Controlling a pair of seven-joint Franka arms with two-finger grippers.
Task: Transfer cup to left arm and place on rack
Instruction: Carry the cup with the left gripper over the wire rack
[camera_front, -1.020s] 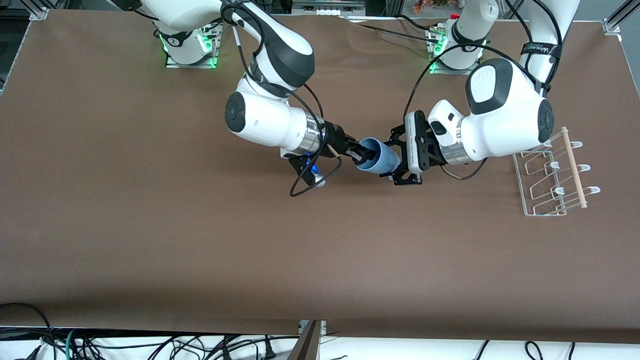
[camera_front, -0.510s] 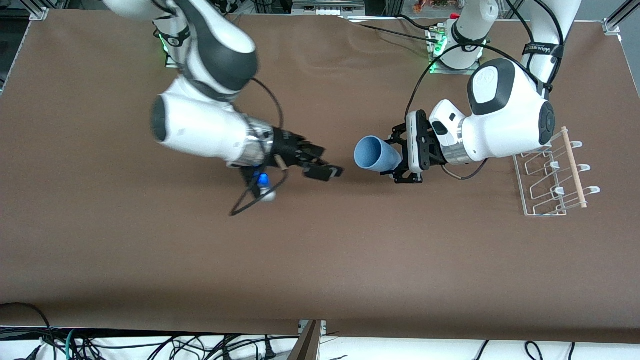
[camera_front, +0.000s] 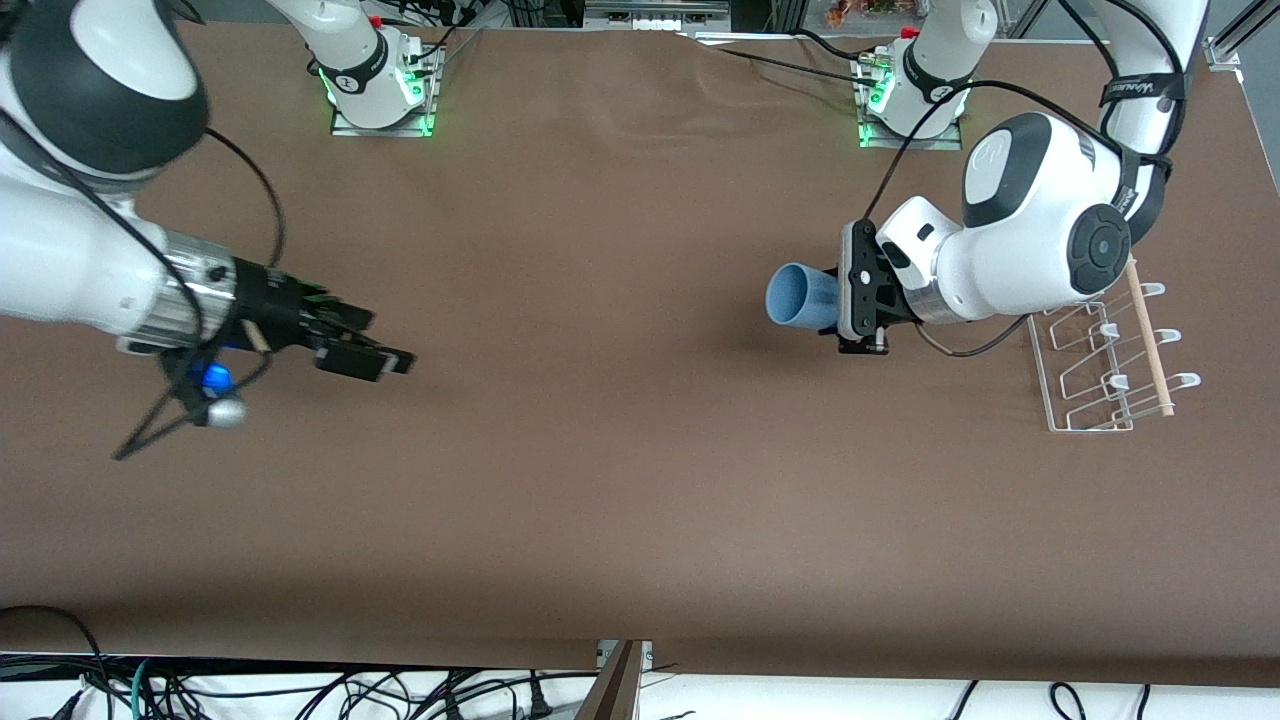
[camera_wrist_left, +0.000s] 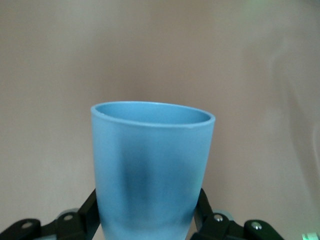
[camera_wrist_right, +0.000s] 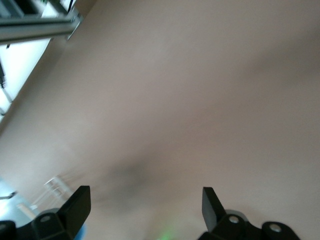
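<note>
Clamped on the cup (camera_wrist_left: 150, 170), the left gripper (camera_front: 858, 300) shows little of itself in its own wrist view: only the black finger links (camera_wrist_left: 85, 215) peek out on either side of the light-blue tumbler, and the pads where they meet the plastic are hidden by the cup's body. From the front, the cup (camera_front: 800, 296) lies on its side in the air over the bare brown table (camera_front: 620, 480), its open mouth turned toward the right arm's end, its base lost inside the black gripper and the white wrist block. Near that gripper, toward the left arm's end of the table, stands the rack (camera_front: 1100, 360); the elbow of the left arm (camera_front: 1040, 250) covers the rack's corner nearest the bases and the top of its wooden dowel (camera_front: 1150, 340), and the clear prongs are hard to tell apart against the brown. Well apart, over the right arm's end of the table, hangs the right gripper (camera_front: 365, 350), its fingers spread wide with nothing between them; its wrist view shows two black fingertips (camera_wrist_right: 75, 202) apart over blurred table. Part of the right arm (camera_front: 80, 200) is cut off by the picture's edge. Both bases (camera_front: 380, 80) stand along the edge farthest from the front camera, green lights glowing.
</note>
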